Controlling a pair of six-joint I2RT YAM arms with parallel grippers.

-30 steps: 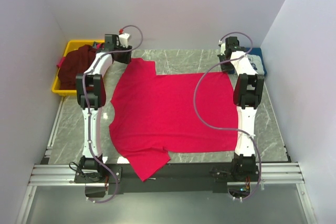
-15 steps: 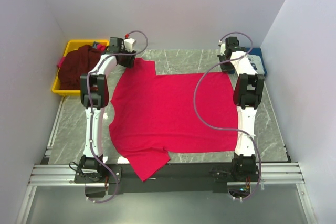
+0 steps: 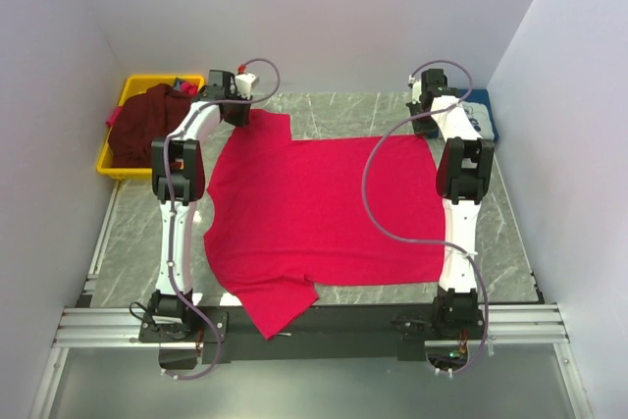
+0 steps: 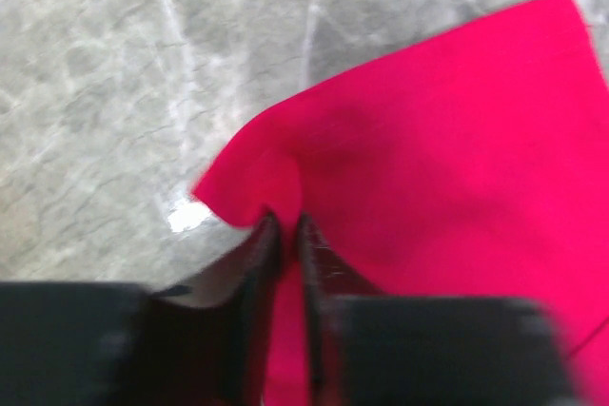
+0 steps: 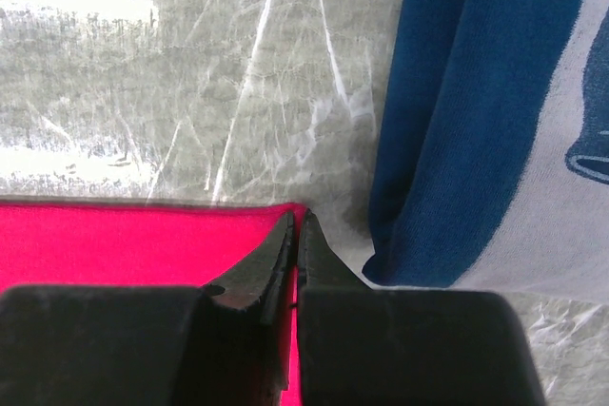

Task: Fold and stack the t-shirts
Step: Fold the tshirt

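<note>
- I see the crimson t-shirt (image 3: 324,213) spread flat mid-table.
- My left gripper (image 4: 285,223) pinches its sleeve corner at 11 o'clock.
- My right gripper (image 5: 297,222) pinches its hem corner at 1 o'clock, beside the navy t-shirt (image 5: 457,121).

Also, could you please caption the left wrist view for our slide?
Left hand pinching a corner of the red t-shirt on the marble table.

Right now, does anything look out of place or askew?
Yes. On the red shirt, the near sleeve droops off the table's near edge onto the black rail. The maroon shirt lies inside its yellow bin.
</note>
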